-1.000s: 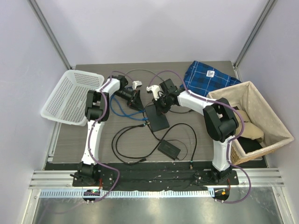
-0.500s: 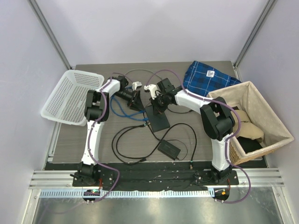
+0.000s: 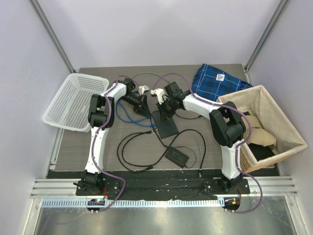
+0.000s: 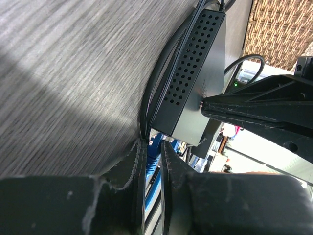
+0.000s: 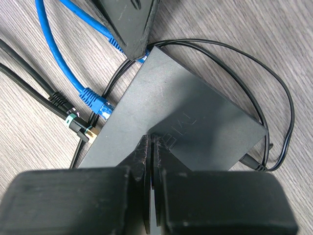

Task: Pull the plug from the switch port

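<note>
The network switch (image 3: 165, 125) lies flat on the bench (image 3: 98, 147) between the two arms. Its long axis runs near to far, with the near end swung slightly right. Its port edge faces left, toward the left arm's side.

At the far end of that edge a blue plug (image 5: 142, 59) meets the box. The left end effector (image 4: 150, 144) has its fingers drawn in to a narrow slit, with the blue plug pinched between them. The port itself is hidden behind the fingertip.

Further along the same edge sit a second blue plug (image 5: 98, 105) and a black braided lead (image 5: 58, 100).

The right end effector (image 5: 150, 139) is fully closed and holds nothing. Its tips rest on the switch's top face.

A black power brick (image 3: 177, 155) lies nearer, just right of the switch.
</note>
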